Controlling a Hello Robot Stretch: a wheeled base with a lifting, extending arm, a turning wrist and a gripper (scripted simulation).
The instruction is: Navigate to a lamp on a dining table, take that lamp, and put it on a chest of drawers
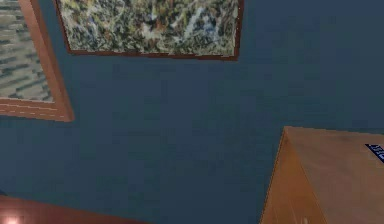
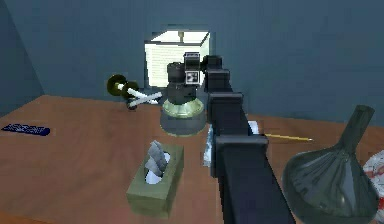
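Observation:
In the arm side view a lamp with a white boxy shade (image 2: pixel 176 52) and a round grey-green base (image 2: pixel 185 118) is at the back of a wooden top (image 2: pixel 70 165). The base appears to rest on that top. My arm (image 2: pixel 240 150) rises from the bottom edge as a dark bar and ends at the lamp. The gripper (image 2: pixel 181 88) sits to the left of the lamp. I cannot tell whether it holds anything.
On the wooden top lie a tissue box (image 2: pixel 155 177), a blue remote (image 2: pixel 25 128), a pencil (image 2: pixel 288 135) and a dark funnel-shaped vessel (image 2: pixel 337 170). The forward view has a blue wall, two framed pictures (image 1: pixel 150 25) (image 1: pixel 25 55) and a wooden cabinet (image 1: pixel 325 180).

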